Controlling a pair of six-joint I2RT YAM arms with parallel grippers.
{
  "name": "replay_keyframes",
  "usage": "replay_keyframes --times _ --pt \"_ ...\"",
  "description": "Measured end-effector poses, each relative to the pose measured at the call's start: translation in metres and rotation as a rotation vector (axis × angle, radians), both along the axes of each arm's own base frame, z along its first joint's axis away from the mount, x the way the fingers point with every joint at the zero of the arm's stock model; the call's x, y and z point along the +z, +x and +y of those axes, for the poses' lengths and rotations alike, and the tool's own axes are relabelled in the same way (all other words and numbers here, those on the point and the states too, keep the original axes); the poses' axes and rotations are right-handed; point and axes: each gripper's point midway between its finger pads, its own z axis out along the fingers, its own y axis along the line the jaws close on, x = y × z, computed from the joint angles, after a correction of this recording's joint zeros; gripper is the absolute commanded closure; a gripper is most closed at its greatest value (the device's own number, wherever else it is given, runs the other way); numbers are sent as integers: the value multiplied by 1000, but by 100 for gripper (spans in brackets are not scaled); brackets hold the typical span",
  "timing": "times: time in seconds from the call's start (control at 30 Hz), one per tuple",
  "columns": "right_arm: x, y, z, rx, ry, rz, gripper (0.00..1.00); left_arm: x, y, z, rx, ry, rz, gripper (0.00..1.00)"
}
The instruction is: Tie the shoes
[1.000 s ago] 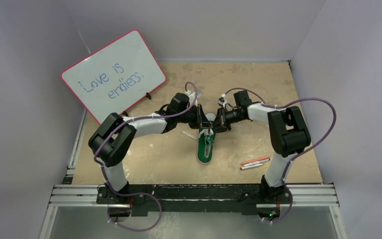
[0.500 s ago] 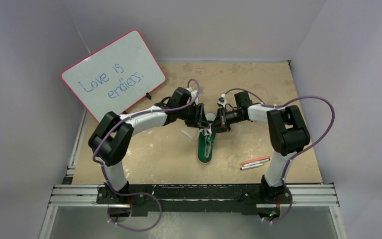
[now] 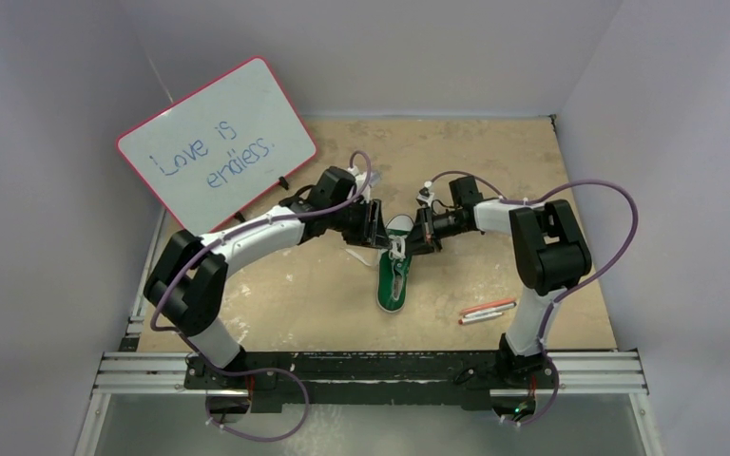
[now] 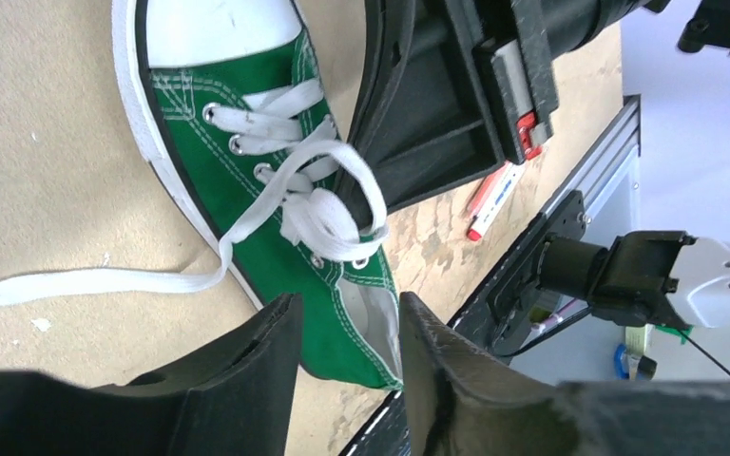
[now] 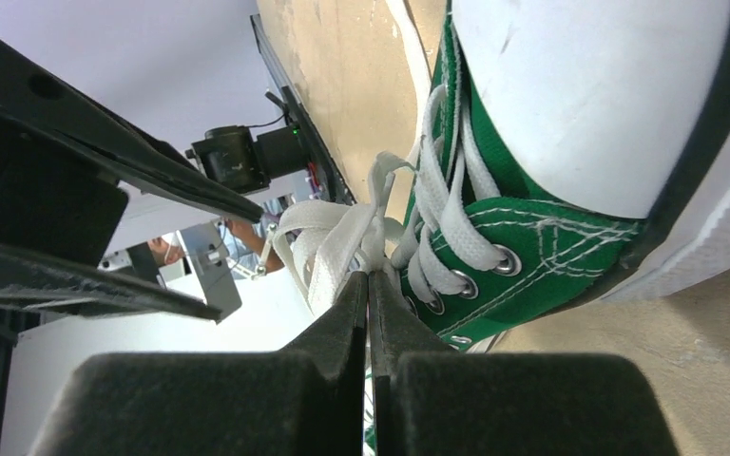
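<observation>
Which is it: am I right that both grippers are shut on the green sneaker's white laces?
Not both. The right gripper is shut on the laces of the green sneaker, but the left wrist view shows the left gripper open, holding nothing.

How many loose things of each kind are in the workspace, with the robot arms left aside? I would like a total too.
Green sneaker: 1
Whiteboard: 1
Markers: 3
Total: 5

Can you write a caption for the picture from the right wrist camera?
The right gripper, jaws shut, pinches a white lace beside the green sneaker.
</observation>
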Motion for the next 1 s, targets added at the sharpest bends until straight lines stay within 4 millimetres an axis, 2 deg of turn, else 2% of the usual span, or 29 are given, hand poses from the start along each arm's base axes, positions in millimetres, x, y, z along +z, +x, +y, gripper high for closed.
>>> replay_keyframes --times 0.1,0.27,0.43,0.6,0.73,0.83,1.0 --pt "-2 0 0 0 1 9 100 -11 -8 2 7 -4 39 79" --pt "-2 0 -1 0 4 9 100 -26 -23 2 -7 12 100 87" --pt "-1 0 0 2 7 9 100 -34 -32 -5 -35 20 117 86" --pt "0 0 0 6 15 9 100 -44 -32 -15 -54 17 120 86" --pt "0 0 0 6 15 8 100 -54 -30 -20 -44 19 142 79" --pt "0 -1 0 7 14 11 100 -53 -27 -22 -41 11 138 73" --pt "0 -2 -1 12 12 15 100 -47 -23 -27 -30 -16 129 70"
